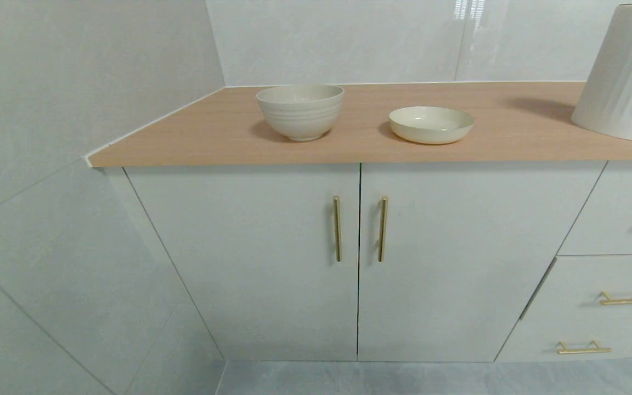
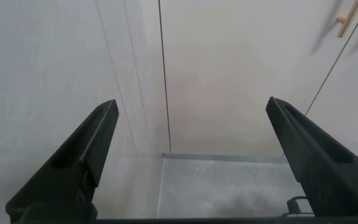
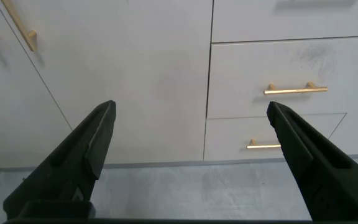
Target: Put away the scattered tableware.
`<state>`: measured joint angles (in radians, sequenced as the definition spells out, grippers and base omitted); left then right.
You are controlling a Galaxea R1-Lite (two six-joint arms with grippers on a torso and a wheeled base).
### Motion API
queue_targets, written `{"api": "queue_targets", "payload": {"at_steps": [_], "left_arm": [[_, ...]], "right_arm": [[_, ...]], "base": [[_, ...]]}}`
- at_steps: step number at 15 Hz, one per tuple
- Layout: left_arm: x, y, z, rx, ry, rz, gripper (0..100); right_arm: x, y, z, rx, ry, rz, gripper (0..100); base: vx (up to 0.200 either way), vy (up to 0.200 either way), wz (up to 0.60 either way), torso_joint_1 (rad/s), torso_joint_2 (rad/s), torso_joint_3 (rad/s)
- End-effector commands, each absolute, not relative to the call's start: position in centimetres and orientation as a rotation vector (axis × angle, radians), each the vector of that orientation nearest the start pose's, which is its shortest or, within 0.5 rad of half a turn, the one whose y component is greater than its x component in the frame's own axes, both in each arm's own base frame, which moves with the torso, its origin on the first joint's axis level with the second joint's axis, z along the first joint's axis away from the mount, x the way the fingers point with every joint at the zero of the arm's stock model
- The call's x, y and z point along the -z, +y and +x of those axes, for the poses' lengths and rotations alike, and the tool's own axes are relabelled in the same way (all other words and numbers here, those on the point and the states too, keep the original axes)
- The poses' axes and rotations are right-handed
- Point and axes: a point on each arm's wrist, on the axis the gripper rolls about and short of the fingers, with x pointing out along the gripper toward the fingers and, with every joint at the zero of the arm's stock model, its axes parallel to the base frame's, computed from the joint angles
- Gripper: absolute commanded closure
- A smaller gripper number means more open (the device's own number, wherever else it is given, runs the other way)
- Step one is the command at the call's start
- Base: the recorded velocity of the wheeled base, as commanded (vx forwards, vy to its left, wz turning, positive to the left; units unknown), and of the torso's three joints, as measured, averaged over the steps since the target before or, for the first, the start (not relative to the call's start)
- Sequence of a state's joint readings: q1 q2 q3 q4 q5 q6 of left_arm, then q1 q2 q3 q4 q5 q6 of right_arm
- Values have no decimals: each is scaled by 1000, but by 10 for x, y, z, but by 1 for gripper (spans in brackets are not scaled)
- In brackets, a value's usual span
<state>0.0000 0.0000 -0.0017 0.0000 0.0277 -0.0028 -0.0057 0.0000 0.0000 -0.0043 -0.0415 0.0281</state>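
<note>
Left gripper (image 2: 191, 102) and right gripper (image 3: 191, 104) spread empty, low by cabinet (image 1: 250, 263); I see bowl (image 1: 300, 111) left, dish (image 1: 431, 124) right, up on counter (image 1: 513, 137).

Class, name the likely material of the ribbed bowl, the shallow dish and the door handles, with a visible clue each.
Ribbed bowl: matte ceramic or melamine, no glare. Shallow dish: glazed ceramic, probably; glossy highlights. Door handles: brushed brass-look metal, golden sheen.

Wooden countertop (image 1: 513, 137): spans upper frame, centre to right edge.
White ribbed container (image 1: 628, 77): upper right corner, standing on countertop.
Double cabinet doors (image 1: 250, 263): centre frame, shut; vertical gold handles (image 1: 337, 229) flank seam.
Drawers (image 1: 585, 274): lower right, horizontal gold handles.
Grey tiled wall (image 1: 47, 164): left side.
</note>
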Motion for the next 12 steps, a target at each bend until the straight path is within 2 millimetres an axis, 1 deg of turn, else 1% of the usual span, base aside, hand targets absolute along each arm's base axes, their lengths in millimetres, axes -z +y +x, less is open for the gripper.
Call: {"api": "queue_targets", "payload": {"at_steps": [1, 7, 8, 9, 10, 11, 12], "left_arm": [[-76, 1, -23, -28, -2, -3, 0], [-76, 1, -23, -29, 0, -3, 0], [-76, 1, -23, -29, 0, -3, 0], [-76, 1, -23, -28, 1, -3, 0], [-76, 1, -23, -28, 0, -3, 0], [-76, 1, -23, -28, 0, -3, 0], [-76, 1, -23, -29, 0, -3, 0]], "right_arm": [[-76, -1, -23, 47, -5, 29, 0], [-76, -1, -23, 44, -5, 22, 0], [-96, 0, -28, 16, -75, 20, 0], [-143, 0, -40, -65, -185, 68, 0], [-177, 1, -40, -160, -176, 120, 0], [-198, 4, -17, -259, -41, 121, 0], [-211, 8, 12, -364, 81, 132, 0]], "base": [[0, 0, 0, 0, 0, 0], [0, 0, 0, 0, 0, 0], [0, 0, 0, 0, 0, 0], [0, 0, 0, 0, 0, 0], [0, 0, 0, 0, 0, 0], [0, 0, 0, 0, 0, 0], [0, 0, 0, 0, 0, 0]]}}
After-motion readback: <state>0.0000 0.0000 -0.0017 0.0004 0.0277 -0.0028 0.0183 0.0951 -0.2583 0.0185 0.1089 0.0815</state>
